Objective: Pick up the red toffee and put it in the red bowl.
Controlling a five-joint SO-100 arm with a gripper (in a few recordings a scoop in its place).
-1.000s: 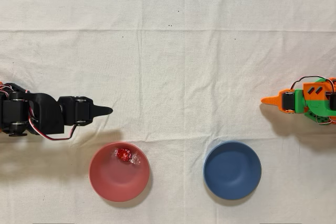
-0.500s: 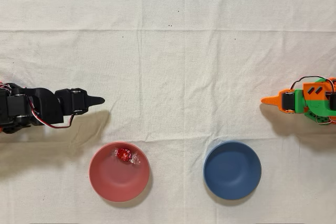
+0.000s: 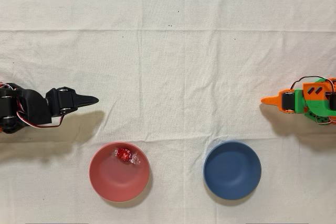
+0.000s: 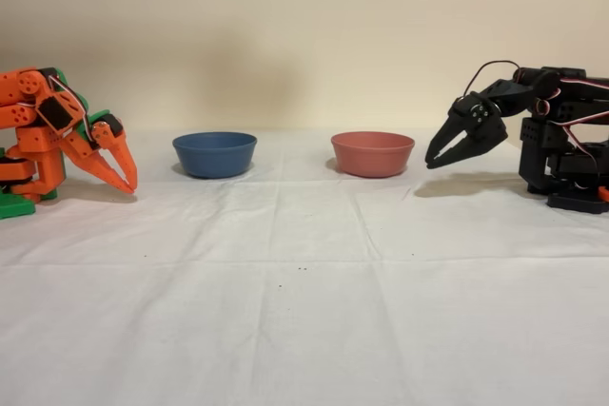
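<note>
Pulling back toward the table's left edge in the overhead view, the black arm has drawn its end effector (image 3: 90,99) away from the red bowl (image 3: 119,171).

It hangs above the cloth with its jaws shut in the fixed view, carrying nothing. The red toffee (image 3: 124,154) lies inside the red bowl, near the rim facing the table's middle, so the placing looks done. The blue bowl (image 3: 232,170) holds nothing. What remains seems only for the arm to settle at rest.
</note>
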